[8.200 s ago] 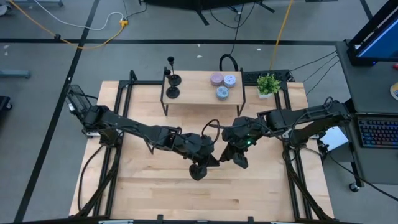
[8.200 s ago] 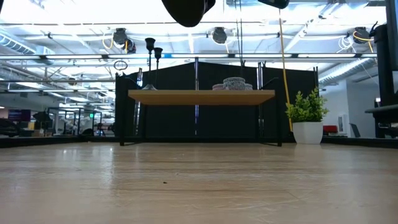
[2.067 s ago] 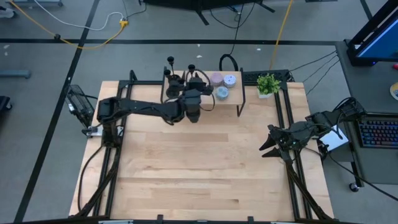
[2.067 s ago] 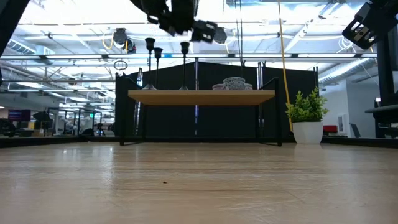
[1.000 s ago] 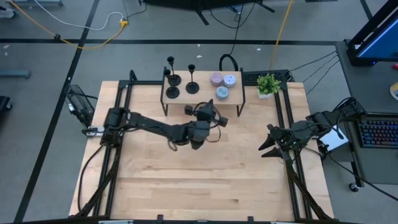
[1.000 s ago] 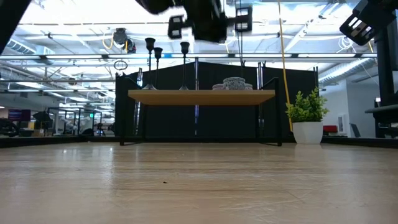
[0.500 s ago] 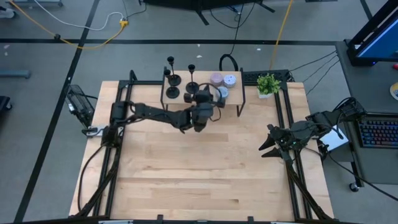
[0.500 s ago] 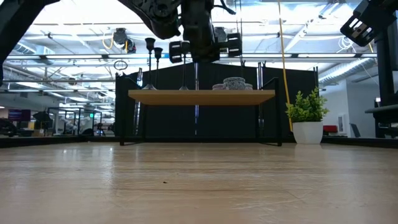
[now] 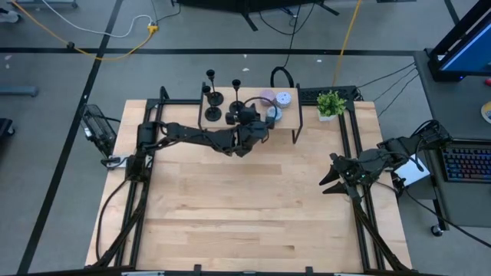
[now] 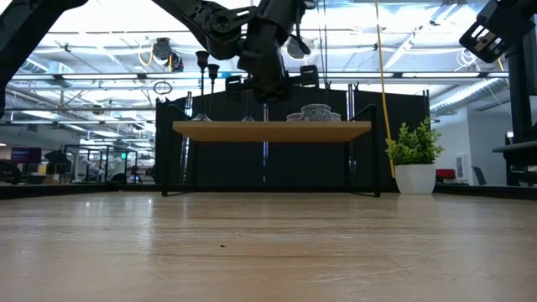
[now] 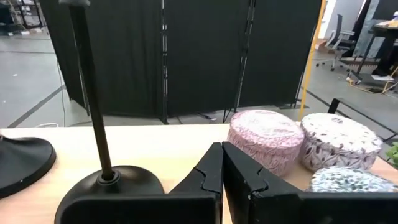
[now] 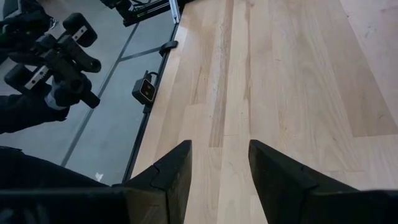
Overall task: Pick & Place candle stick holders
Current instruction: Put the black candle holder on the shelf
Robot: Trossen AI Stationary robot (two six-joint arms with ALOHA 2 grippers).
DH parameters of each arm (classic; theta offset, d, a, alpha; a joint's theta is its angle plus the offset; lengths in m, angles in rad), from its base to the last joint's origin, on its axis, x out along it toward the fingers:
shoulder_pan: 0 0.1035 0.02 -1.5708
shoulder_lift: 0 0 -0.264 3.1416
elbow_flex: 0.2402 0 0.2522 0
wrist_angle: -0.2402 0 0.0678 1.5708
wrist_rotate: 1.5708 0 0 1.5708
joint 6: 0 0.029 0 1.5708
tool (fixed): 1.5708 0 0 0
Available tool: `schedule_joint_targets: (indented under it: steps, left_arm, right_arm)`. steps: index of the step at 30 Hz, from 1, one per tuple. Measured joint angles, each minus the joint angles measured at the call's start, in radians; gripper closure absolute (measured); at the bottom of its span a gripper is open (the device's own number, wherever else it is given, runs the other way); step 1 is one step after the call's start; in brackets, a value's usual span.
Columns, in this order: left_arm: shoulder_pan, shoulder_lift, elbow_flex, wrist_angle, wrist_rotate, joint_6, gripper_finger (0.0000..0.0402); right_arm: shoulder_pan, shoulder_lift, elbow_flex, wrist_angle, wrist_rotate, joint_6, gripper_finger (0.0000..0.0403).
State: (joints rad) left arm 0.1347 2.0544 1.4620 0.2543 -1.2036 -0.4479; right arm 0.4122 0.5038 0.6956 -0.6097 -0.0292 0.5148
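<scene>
Three black candle stick holders stand by their round bases on the left part of a low wooden shelf (image 9: 290,124) at the table's far edge: two at the far left (image 9: 213,98) (image 9: 212,115) and one nearer the middle (image 9: 238,106). My left gripper (image 11: 221,157) is shut and empty. It hovers level over the shelf's front edge, between that middle holder (image 11: 102,177) and the tins. In the low view my left arm (image 10: 267,63) hides the middle holder's stem. My right gripper (image 12: 219,163) waits open and empty over the table's right edge.
Three round patterned tins sit on the shelf just right of my left gripper: pink (image 11: 264,138), purple (image 11: 341,140) and blue (image 11: 353,180). A small potted plant (image 9: 331,103) stands at the far right of the table. The wooden table in front of the shelf is bare.
My left gripper has gone from over the table's middle toward the far edge, turning to point at the shelf. It now stands at the shelf beside the middle holder. It has opened and shut again. The middle holder has been set down on the shelf; the other two have not moved.
</scene>
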Motion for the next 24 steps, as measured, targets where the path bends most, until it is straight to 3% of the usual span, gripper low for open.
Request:
schedule_joint_targets:
  steps: [24]
  left_arm:
    - [0.033, 0.0, 0.0, -0.129, -0.001, -0.175, 0.0396]
  right_arm:
    - [0.0, 0.0, 0.0, -0.001, 0.009, 0.023, 0.0252]
